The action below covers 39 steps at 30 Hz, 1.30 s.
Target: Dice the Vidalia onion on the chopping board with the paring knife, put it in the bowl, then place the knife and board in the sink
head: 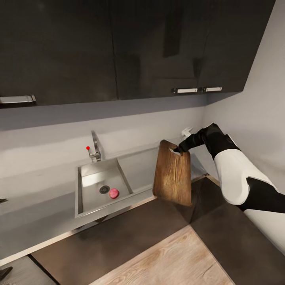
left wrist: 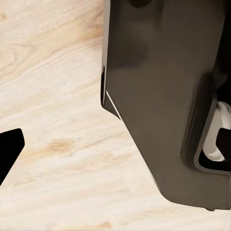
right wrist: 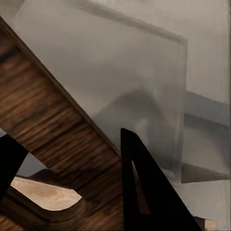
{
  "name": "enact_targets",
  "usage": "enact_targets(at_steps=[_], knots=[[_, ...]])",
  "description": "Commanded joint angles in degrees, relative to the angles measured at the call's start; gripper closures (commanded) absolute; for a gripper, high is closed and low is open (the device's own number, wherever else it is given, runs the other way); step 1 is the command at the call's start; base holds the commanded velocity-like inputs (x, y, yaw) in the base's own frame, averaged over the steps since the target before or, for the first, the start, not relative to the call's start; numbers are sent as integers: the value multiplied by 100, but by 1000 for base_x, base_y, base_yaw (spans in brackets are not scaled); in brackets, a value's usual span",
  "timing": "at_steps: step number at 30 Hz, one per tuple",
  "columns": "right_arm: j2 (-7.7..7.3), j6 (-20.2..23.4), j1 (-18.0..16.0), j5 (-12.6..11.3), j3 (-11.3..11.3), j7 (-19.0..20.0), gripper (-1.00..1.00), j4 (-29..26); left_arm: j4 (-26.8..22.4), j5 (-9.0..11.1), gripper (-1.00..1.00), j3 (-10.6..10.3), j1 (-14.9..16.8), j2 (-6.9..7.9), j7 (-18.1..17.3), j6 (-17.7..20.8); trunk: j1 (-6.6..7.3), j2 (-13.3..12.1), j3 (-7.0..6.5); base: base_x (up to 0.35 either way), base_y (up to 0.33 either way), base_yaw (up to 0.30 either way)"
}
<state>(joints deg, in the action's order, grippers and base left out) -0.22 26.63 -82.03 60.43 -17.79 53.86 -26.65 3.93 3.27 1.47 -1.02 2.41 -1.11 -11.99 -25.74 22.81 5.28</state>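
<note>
Right gripper [head: 177, 150] clamped on the top edge of the chopping board [head: 173, 174], by its handle cutout; board hangs upright in the air, short end down, over the countertop [head: 39, 213] just right of the sink [head: 81, 198]. Held by the end so it dangles clear of the surface, probably for carrying. In the right wrist view the dark fingers [right wrist: 144, 192] straddle the board [right wrist: 43, 115], grain and cutout close up, so holding the board. Vidalia onion [head: 113, 192] sits in the sink basin beside the drain, not yet taken out; looks like dicing hasn't begun, so board is likely being positioned for cutting, not dumped. Faucet [head: 95, 147] with red knob behind the basin. Left wrist view: pale wood floor [left wrist: 53, 120], dark robot body panel [left wrist: 159, 96], a black finger tip [left wrist: 9, 149] at each side edge, left fingers' spread cannot tell
</note>
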Motion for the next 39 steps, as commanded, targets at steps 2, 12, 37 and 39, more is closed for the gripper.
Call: enact_targets(at_steps=[2,12,37,39], knots=[[-160,288,-6,5,-80,-145,100,-7,12,33,-100,11,5,2,-14,-31,-4,11,-5,-1,0,118],[-458,1570,-6,0,-107,-1238,100,-376,-7,33,-100,12,5,-4,-20,-48,-4,11,-22,0,0,25],[-221,2123,-6,-993,-2285,-5543,100,-427,21,830,-100,12,5,-4,24,-681,-4,11,0,0,0,67],[-218,2134,-6,-996,-2286,-5543,100,-425,21,832,-100,12,5,-4,25,-682,-4,11,9,0,0,242]])
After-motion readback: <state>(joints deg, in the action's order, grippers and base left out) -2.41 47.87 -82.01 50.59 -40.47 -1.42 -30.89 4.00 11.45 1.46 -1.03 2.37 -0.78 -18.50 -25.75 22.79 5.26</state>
